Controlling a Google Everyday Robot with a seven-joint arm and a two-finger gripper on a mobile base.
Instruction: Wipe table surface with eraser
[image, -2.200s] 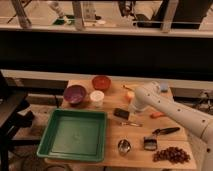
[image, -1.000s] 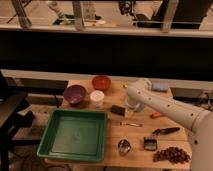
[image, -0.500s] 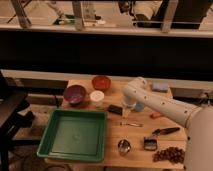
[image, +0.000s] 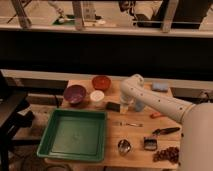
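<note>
The eraser (image: 112, 106), a small flat black block, lies on the light tan table surface (image: 135, 135) just right of the white cup (image: 97, 97). My gripper (image: 121, 104) hangs from the white arm (image: 150, 100) that reaches in from the lower right. It is shut on the eraser and presses it down on the wood. The fingers are largely hidden behind the wrist.
A green tray (image: 75, 134) fills the front left. A purple bowl (image: 75, 93) and a red bowl (image: 101, 82) stand at the back left. A pale blue pad (image: 160, 87) lies back right. A fork (image: 129, 124), metal cup (image: 124, 146), clip (image: 149, 143) and black-handled tool (image: 167, 131) lie in front.
The gripper has slid the eraser leftward and slightly toward the back, from mid-table to beside the white cup. The arm's wrist has swung left with it.
</note>
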